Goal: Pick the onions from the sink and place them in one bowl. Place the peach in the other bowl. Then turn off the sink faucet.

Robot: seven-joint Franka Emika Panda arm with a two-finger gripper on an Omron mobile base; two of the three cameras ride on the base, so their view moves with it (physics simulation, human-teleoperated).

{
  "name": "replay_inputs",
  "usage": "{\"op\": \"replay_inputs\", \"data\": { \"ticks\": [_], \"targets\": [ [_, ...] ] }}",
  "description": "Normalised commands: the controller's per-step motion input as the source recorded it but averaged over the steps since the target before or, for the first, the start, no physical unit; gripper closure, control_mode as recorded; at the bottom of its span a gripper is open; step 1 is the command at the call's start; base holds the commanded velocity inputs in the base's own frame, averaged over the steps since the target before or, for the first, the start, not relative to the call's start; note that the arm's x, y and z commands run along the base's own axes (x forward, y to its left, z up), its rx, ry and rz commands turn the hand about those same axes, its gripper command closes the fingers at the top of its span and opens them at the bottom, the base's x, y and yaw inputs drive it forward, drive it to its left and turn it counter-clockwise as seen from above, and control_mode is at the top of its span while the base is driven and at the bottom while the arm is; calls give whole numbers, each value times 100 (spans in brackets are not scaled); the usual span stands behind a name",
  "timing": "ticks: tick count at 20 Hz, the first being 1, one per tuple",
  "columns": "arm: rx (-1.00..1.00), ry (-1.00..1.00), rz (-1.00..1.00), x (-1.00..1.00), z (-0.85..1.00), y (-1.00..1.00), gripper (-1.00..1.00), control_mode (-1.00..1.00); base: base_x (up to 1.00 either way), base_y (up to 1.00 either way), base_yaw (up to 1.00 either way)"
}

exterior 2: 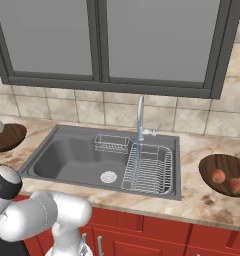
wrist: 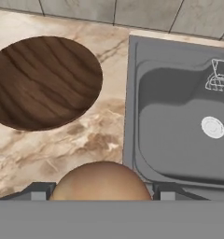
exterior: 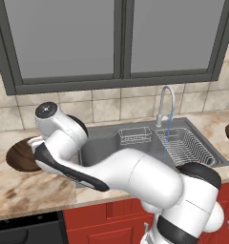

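Both base views face the sink (exterior: 135, 143) from opposite rear sides; the hand view looks down closely.

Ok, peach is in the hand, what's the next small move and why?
Probably carry the peach left until it hangs over the empty wooden bowl, then open. In the hand view the hand is shut on the fruit above bare counter beside the sink; the other bowl already holds both onions.

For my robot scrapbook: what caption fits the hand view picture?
The hand carries the peach toward the empty wooden bowl beside the sink.
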Motion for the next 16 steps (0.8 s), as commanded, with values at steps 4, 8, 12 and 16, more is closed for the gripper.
{"op": "replay_inputs", "data": {
  "ticks": [4,8,12,16],
  "targets": [
    [2,3,0,16,-5,34,100,-100,0,0,0],
    [4,3,0,23,-13,35,100,-100,0,0,0],
    [4,1,0,24,-20,28,100,-100,0,0,0],
    [4,0,0,29,-26,24,100,-100,0,0,0]
  ]
}}
